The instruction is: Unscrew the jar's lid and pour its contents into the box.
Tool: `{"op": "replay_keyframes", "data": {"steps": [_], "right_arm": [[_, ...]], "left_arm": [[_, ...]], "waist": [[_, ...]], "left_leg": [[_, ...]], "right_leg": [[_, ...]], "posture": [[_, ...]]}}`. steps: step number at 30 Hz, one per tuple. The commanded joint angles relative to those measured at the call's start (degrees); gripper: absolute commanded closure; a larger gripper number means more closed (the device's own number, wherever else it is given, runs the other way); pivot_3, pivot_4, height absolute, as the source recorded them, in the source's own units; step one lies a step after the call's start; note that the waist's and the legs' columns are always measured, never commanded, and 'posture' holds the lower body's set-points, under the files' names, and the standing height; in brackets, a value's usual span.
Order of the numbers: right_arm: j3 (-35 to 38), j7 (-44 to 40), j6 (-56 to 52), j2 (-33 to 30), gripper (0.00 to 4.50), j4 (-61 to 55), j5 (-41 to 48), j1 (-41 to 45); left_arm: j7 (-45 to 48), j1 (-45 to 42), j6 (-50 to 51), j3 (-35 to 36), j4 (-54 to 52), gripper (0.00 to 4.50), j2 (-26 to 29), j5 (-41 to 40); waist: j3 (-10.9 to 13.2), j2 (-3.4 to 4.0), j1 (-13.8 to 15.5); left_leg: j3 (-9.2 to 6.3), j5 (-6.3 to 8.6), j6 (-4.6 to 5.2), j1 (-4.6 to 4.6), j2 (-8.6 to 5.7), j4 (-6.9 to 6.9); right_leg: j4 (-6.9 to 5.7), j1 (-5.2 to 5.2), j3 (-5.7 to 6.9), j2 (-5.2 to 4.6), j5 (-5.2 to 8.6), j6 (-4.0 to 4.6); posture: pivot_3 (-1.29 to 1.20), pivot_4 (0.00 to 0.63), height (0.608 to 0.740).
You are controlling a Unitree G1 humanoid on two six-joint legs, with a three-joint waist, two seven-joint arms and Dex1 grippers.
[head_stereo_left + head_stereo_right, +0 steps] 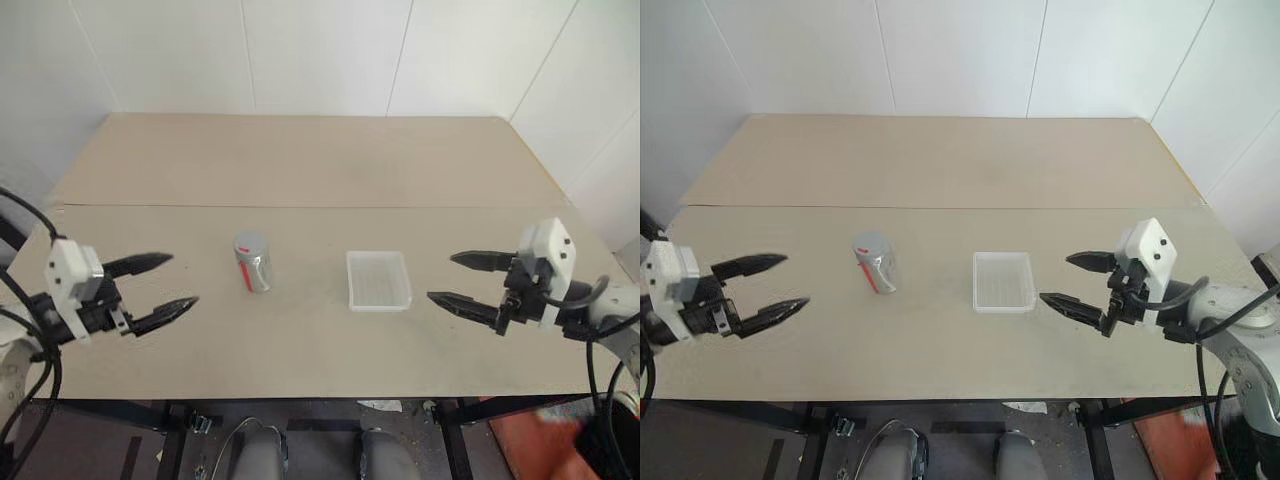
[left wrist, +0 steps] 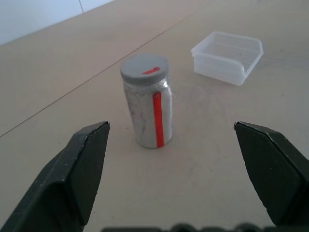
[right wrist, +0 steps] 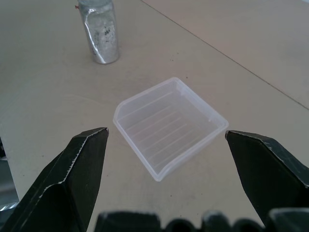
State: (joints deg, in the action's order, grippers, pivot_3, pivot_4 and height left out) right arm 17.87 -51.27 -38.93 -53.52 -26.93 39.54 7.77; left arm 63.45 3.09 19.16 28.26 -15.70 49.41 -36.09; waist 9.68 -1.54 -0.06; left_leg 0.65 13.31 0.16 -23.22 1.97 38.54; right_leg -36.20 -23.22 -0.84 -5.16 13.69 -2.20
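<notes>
Centrally on the tan tabletop (image 1: 300, 160) the jar (image 1: 254, 264) stands upright with its lid (image 1: 250, 243) screwed on, and the box (image 1: 378, 280) lies apart to its right. Between them only bare board shows. Left gripper (image 1: 165, 283) and right gripper (image 1: 463, 279) hover at either side, jaws spread wide, holding nothing. White wall panels (image 1: 320, 50) rise behind.

Bright, even, soft-shadowed, sharp throughout
</notes>
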Motion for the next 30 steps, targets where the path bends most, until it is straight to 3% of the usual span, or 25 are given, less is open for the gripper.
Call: {"op": "replay_keyframes", "data": {"steps": [1, 8, 17, 30], "right_arm": [[1.39, -0.43, 1.89, -1.0, 0.0, -0.32, -0.85, 0.85], [2.89, 0.31, 0.58, -1.07, 0.0, -1.81, 0.05, 1.06], [2.05, 2.94, 0.81, 0.34, 0.0, -3.09, -1.46, 1.22], [2.95, -8.25, 1.48, -2.75, 0.0, -4.07, 4.5, 0.94]], "left_arm": [[-1.22, -0.25, -0.44, 0.7, -2.13, 0.02, -0.63, -0.85], [-6.16, 1.35, 0.18, -2.99, -7.35, 0.02, -4.73, 0.68], [-27.14, 3.34, 4.81, -12.6, -16.31, 0.02, -14.79, 10.08], [-36.84, -5.92, -0.67, -23.01, -8.0, 0.02, -23.8, 21.45]], "waist": [[0.0, 0.0, 0.0], [0.0, 0.0, 0.0], [0.0, 0.0, 0.11], [-0.01, 0.0, 0.71]], "left_leg": [[0.0, 0.0, 0.0, 0.0, 0.0, 0.0], [0.01, 0.0, 0.0, -0.03, -0.01, -0.01], [-0.01, 0.0, 0.0, -0.02, -0.03, -0.01], [-0.03, 0.0, 0.0, 0.01, -0.06, 0.03]], "right_leg": [[0.0, 0.0, 0.0, 0.0, 0.0, 0.0], [0.01, -0.01, -0.02, -0.01, -0.01, 0.0], [0.01, 0.02, -0.05, 0.0, -0.02, -0.01], [0.01, 0.08, -0.03, 0.03, -0.03, 0.0]], "posture": [[0.0, 0.15, 0.74], [0.0, 0.15, 0.74], [0.0, 0.15, 0.74], [0.0, 0.15, 0.74]]}}
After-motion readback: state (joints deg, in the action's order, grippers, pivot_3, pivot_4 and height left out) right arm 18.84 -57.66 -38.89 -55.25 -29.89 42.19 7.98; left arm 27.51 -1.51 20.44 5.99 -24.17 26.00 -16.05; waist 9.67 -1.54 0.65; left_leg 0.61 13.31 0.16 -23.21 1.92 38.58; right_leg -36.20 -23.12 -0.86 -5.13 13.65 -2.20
